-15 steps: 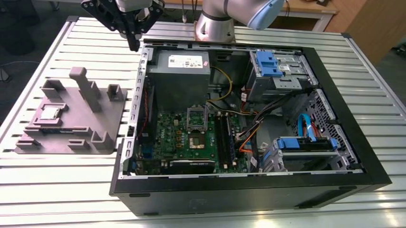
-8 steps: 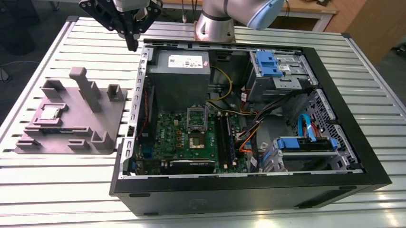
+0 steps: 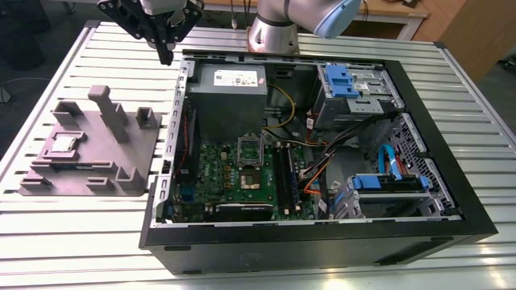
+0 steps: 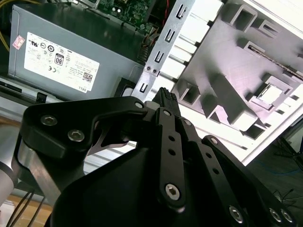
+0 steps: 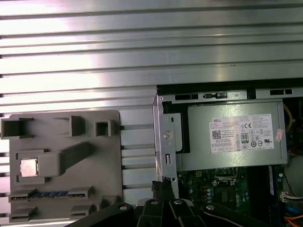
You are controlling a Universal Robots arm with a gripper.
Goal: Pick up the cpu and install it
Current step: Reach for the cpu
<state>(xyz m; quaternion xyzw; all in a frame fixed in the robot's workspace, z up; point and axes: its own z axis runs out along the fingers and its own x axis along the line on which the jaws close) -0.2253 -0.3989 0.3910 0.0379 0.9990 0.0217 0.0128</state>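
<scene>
Claw (image 3: 166, 57) clenched, fingertips pressed together, nothing held; high above the far left corner of the case (image 3: 322, 248) in the exterior view, close to the case's far left wall.

Slatted metal worktop (image 3: 72, 241) under everything.

Black case open on its side, taking the middle and the exterior view's right of the worktop.

Gray power supply (image 3: 229, 96) at the far end inside the case, near the claw and lower down.

Gray holder (image 3: 137, 151) flat on the worktop, just beside the case on the exterior view's left, with upright posts and several pockets.

Green motherboard (image 3: 217, 175) nearer than the power supply, flat on the case floor.

Socket (image 3: 248, 179) in the middle of the motherboard, open, with its bracket (image 3: 248, 148) tipped up on the far side; by the look of it, no chip seated.

Smallest of all, the cpu (image 3: 63, 144): flat in a square pocket on the left part of the holder, silver top up, untouched. Also plain in both wrist views (image 5: 29, 168), resting in that same pocket.

From the claw, cpu nearer and toward the exterior view's left, lower down and well apart. Square, so no long axis to line up with. Socket the other way: nearer and to the right of the claw, inside the case.

Judged from this: pick-up not yet begun, install not yet done.
</scene>
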